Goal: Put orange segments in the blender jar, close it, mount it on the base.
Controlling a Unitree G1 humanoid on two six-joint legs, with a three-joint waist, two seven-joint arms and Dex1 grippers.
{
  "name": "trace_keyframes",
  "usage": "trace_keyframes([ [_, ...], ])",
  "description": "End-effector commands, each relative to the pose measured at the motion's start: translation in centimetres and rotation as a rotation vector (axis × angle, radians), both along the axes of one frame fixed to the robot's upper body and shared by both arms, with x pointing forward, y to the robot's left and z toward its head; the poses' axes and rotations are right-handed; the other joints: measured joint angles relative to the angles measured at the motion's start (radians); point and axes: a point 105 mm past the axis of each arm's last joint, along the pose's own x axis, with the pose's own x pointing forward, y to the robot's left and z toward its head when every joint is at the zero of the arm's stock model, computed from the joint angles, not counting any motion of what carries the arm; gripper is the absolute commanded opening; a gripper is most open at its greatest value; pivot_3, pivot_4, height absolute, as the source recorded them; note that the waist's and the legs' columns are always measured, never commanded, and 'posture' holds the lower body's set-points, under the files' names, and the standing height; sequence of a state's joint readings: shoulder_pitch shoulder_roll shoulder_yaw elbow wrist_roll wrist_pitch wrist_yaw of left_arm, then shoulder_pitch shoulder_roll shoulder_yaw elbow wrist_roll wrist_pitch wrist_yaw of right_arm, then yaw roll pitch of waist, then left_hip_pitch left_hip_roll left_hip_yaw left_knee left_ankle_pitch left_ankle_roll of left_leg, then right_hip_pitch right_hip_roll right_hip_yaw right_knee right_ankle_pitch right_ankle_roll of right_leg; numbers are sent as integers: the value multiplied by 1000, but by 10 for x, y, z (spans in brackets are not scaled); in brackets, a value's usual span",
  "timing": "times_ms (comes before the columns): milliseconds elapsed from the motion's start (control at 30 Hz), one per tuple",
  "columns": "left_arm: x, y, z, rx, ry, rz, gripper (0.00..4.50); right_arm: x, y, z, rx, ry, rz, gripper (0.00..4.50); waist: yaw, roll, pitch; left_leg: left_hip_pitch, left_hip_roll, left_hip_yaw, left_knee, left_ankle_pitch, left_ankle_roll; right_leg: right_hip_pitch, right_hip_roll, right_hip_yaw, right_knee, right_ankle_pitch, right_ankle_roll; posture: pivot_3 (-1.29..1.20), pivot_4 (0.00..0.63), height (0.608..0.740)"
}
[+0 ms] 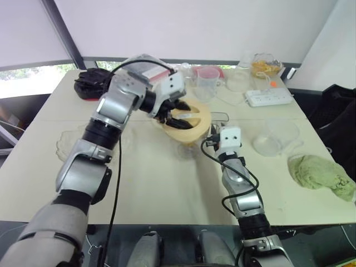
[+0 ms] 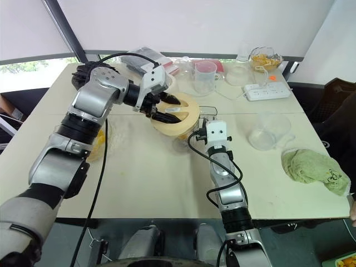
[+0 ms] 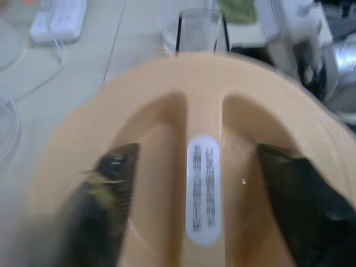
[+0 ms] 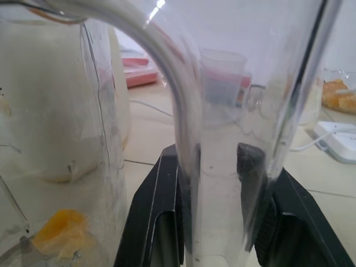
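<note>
Left jaws [image 3: 192, 189] spread wide, one finger [image 3: 108, 183] in each recess of the cream lid [image 1: 194, 119], straddling its centre grip bar without pinching it. Lid sits tilted on top of the jar [image 4: 67, 144]. Right jaws [image 4: 214, 194] closed on the jar handle [image 4: 222, 167], the clear loop clamped between the two black fingers [image 4: 161, 211], holding the jar upright near mid worktop [image 1: 156, 183].

Jar contents: at least one orange segment [image 4: 64, 233] at the bottom by the blade; the rest of the inside is hard to read through the plastic.

Further out: clear measuring cup [image 2: 204, 75] behind the jar, glass bowl [image 2: 265, 58] with yellow-orange pieces at the far right edge, white power strip [image 2: 268, 90] just in front of it. Empty-looking clear bowl [image 2: 270, 130] right of the jar, green cloth [image 2: 311, 167] beyond that. Low clear dish [image 1: 69, 142] near the left arm; contents mostly hidden.
</note>
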State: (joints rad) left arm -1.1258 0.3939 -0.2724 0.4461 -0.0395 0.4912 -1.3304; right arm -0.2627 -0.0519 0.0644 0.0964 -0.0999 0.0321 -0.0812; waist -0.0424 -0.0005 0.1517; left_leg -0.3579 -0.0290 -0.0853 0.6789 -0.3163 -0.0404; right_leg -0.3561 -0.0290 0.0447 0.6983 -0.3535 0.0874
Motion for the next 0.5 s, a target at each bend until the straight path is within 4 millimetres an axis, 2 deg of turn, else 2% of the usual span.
trace_keyframes([
  [33,4,5,-11,-36,59,57,4281,-1,-12,0,-35,-5,-33,903,0,1,0,0,0,0,0,0,0,0,0,0,0,0,0,0,150,740],
  [200,0,-1,22,-280,30,33,4281,0,-12,-1,-40,-1,-26,903,1,0,1,-3,0,0,0,0,0,-3,0,0,-1,0,0,0,150,740],
  [300,0,2,50,-493,43,46,4281,1,-12,-1,-45,-2,-21,903,0,0,1,-15,0,0,2,0,-1,-14,0,0,1,0,0,0,150,740],
  [367,-1,10,83,-743,151,54,4281,1,-12,-2,-47,-1,-19,903,-1,0,1,-19,0,0,3,1,-1,-18,-1,0,2,0,0,0,150,740],
  [433,-1,27,117,-1014,254,58,4281,1,-12,-3,-52,2,-16,903,-2,-1,2,-19,0,0,3,1,-1,-19,-1,0,2,0,0,0,150,740],
  [500,4,45,136,-1215,285,107,4281,2,-12,-4,-62,5,-9,903,-2,-1,2,-19,0,0,2,1,-1,-19,-1,0,2,0,0,0,150,740],
])
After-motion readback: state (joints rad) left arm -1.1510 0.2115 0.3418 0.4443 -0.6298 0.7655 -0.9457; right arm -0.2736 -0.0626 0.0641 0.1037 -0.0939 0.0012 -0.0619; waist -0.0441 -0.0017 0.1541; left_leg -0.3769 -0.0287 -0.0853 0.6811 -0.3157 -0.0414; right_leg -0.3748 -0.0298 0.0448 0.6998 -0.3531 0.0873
